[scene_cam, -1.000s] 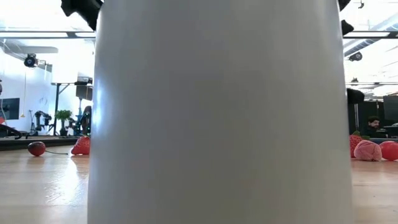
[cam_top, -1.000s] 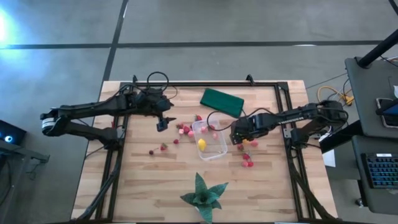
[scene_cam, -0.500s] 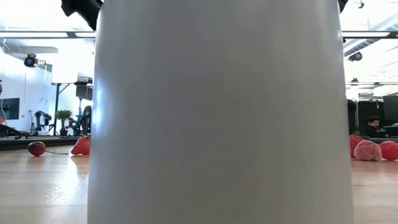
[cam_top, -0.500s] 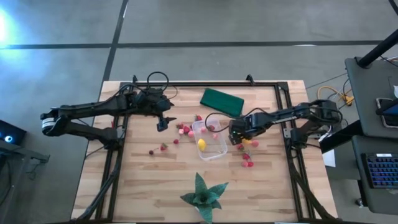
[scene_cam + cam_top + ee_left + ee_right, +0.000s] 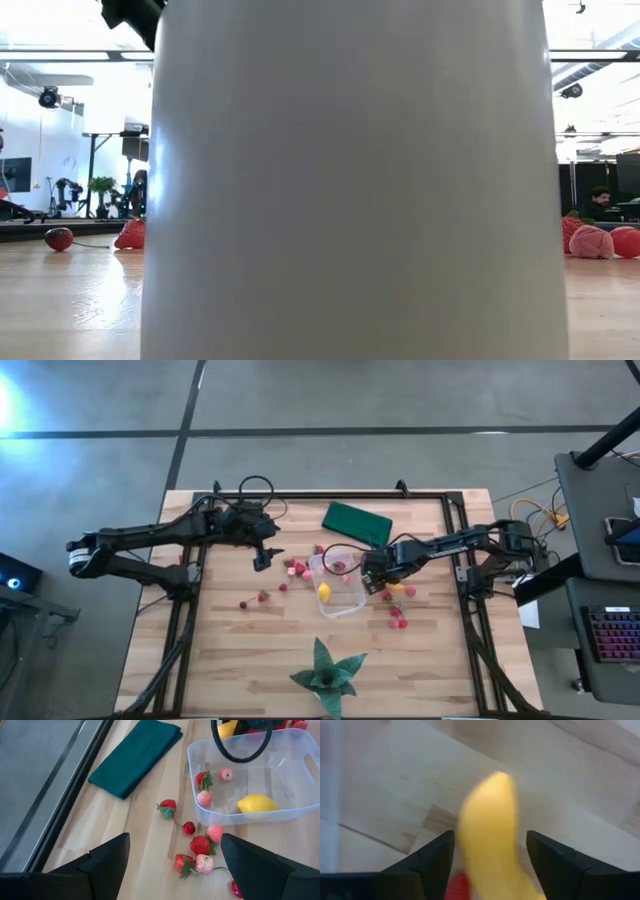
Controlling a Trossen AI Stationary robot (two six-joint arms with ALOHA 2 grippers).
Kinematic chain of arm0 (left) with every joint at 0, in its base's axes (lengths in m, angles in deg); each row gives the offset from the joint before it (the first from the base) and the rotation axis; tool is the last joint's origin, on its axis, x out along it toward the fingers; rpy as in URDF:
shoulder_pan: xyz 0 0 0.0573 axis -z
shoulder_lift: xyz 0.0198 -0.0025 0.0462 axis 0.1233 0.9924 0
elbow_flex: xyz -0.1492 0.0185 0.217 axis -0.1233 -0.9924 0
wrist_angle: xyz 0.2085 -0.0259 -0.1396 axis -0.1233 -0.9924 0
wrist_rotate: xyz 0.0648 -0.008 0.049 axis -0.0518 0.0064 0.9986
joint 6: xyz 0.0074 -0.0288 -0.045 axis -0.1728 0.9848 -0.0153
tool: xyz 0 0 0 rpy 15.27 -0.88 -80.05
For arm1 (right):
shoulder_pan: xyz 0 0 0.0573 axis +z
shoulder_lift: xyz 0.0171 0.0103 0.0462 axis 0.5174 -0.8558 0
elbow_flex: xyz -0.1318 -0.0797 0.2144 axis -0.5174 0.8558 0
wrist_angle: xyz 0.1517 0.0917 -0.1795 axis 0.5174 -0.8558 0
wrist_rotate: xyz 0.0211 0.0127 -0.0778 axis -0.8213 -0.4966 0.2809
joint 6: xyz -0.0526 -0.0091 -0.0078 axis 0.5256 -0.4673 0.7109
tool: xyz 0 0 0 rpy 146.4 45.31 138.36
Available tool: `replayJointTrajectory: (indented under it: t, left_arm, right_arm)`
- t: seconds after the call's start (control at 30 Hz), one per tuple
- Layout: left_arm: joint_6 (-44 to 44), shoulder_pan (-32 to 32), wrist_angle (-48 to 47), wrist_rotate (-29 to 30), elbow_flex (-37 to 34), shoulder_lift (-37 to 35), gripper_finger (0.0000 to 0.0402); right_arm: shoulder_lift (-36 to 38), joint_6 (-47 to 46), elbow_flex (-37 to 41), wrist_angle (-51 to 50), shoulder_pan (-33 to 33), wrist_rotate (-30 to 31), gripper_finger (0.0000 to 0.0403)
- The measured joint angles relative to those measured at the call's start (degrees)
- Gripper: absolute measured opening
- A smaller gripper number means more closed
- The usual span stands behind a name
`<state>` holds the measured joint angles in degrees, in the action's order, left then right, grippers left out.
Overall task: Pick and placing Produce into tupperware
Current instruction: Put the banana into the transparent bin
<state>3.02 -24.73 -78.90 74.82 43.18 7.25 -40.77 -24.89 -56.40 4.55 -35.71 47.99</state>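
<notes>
The clear tub (image 5: 345, 608) (image 5: 295, 810) stands mid-table and holds a lemon (image 5: 323, 592) (image 5: 256, 803), a strawberry and pink berries. Loose red and pink berries (image 5: 297, 568) (image 5: 199, 845) lie left of it, and more (image 5: 398, 620) lie to its right. My right gripper (image 5: 368, 572) (image 5: 490, 837) is at the tub's right wall, closing on the yellow banana (image 5: 490, 820). My left gripper (image 5: 262, 560) (image 5: 175, 840) hangs open over the wood left of the berries. My right gripper has the banana between its two fingers (image 5: 432, 865). The banana lies along them, and its tip (image 5: 499, 777) sticks out past their ends. The fingers point almost straight down. Whether the banana is clear of the wood, I cannot tell.
A folded dark green cloth (image 5: 357, 524) (image 5: 135, 760) lies beyond the tub toward the far edge. A green star-shaped leafy object (image 5: 326, 670) sits at the near edge. In the low view a broad white object (image 5: 350, 200) blocks the middle, with berries (image 5: 595, 242) on either side.
My right gripper has moved toward the table's left, up to the tub's right wall, with the banana between its fingers. The left arm has kept still.
</notes>
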Motion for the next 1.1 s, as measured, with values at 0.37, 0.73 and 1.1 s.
replayJointTrajectory:
  t: [0.37, 0.73, 1.1]
  left_arm:
    - [-0.5, 0.0, 0.0, 0.0, 0.0, 0.4, 0.0297]
    - [-0.5, 0.0, 0.0, 0.0, -0.1, 0.4, 0.0297]
    - [-0.5, -0.1, -0.8, 0.0, -0.2, 0.4, 0.0297]
  right_arm:
    - [-0.2, -0.3, 0.2, -0.4, 0.0, -1.2, 0.0201]
    - [0.1, -0.7, -1.8, -0.5, 0.0, -1.3, 0.017]
    - [0.1, 1.3, -11.0, -2.5, 0.0, 0.5, 0.0164]
